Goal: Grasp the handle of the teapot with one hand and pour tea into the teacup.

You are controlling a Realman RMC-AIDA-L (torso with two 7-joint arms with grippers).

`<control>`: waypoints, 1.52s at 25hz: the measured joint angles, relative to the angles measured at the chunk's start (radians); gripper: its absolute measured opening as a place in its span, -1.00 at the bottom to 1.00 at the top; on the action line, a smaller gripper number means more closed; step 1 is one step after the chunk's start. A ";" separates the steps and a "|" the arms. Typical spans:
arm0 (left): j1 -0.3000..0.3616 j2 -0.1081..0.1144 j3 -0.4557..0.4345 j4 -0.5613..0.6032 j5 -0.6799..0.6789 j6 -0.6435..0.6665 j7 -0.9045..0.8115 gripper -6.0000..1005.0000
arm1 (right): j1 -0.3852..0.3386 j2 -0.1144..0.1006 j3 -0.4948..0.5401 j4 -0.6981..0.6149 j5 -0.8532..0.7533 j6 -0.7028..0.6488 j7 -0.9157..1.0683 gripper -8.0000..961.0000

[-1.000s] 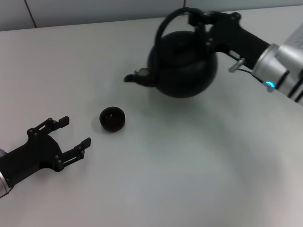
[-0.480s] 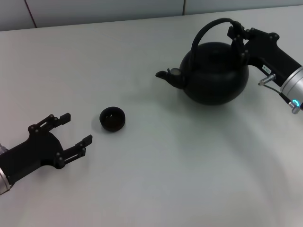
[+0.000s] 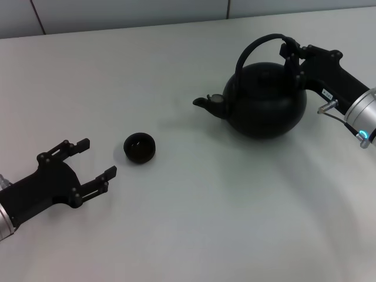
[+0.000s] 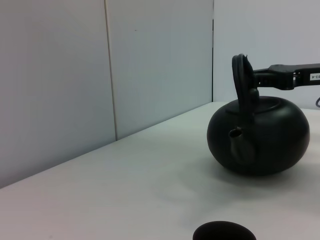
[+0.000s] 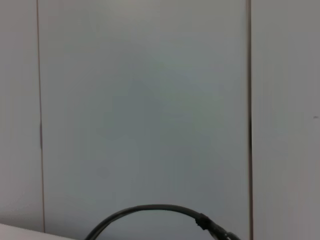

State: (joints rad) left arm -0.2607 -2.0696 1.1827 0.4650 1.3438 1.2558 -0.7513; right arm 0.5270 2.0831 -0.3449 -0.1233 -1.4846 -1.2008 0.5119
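Looking from my near edge outward, I have the left gripper (image 3: 88, 165) low at the front left of the white table (image 3: 194, 223), fingers spread wide and holding nothing. Just beyond it and a little to its right sits the teacup (image 3: 140, 147), upright, clear of those fingers.

Farther back on the right stands the teapot (image 3: 267, 101), its underside apparently on or barely off the table; I cannot tell which. Its spout (image 3: 207, 103) points left, toward the teacup, so the pot's long axis runs roughly along the line between the two. They are well apart.

My right gripper (image 3: 292, 54) is clamped on the handle (image 3: 258, 47) at its right-hand end, the arm reaching in from the far right. That arm is the one carrying the pot, and I judge the coming move to be opening the gripper to let go of the handle, with the pot staying about where it is.

There is a small white label on the right gripper's body; I cannot read it.
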 joint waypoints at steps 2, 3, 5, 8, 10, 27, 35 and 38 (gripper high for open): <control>0.000 0.000 0.003 0.000 0.000 0.000 0.000 0.59 | -0.002 0.000 0.000 0.005 0.000 0.009 0.000 -0.80; 0.000 0.000 0.004 0.000 0.000 0.000 0.000 0.59 | -0.004 0.000 0.000 0.006 -0.002 0.012 0.000 -0.80; 0.000 0.000 0.006 0.000 0.000 0.001 0.000 0.59 | -0.009 0.001 -0.004 0.008 -0.005 0.014 0.000 -0.80; 0.000 0.000 0.006 0.000 0.000 0.001 0.001 0.59 | -0.018 0.001 -0.005 0.023 -0.007 0.012 -0.039 -0.70; 0.001 0.000 0.007 0.000 0.000 0.001 0.001 0.59 | -0.024 0.001 -0.005 0.037 -0.007 0.001 -0.073 -0.63; 0.005 0.000 0.010 0.000 0.000 0.001 0.001 0.59 | -0.241 -0.007 -0.023 0.002 -0.035 -0.386 -0.042 0.62; 0.011 0.001 0.019 -0.003 0.000 0.002 0.001 0.59 | -0.227 -0.006 -0.230 -0.207 -0.351 -0.451 0.180 0.75; 0.017 0.002 0.041 -0.001 0.000 0.002 0.000 0.59 | -0.175 -0.002 -0.256 -0.208 -0.408 -0.404 0.237 0.75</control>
State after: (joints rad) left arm -0.2436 -2.0680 1.2233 0.4636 1.3438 1.2579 -0.7513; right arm 0.3523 2.0807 -0.6009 -0.3310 -1.8923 -1.6044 0.7493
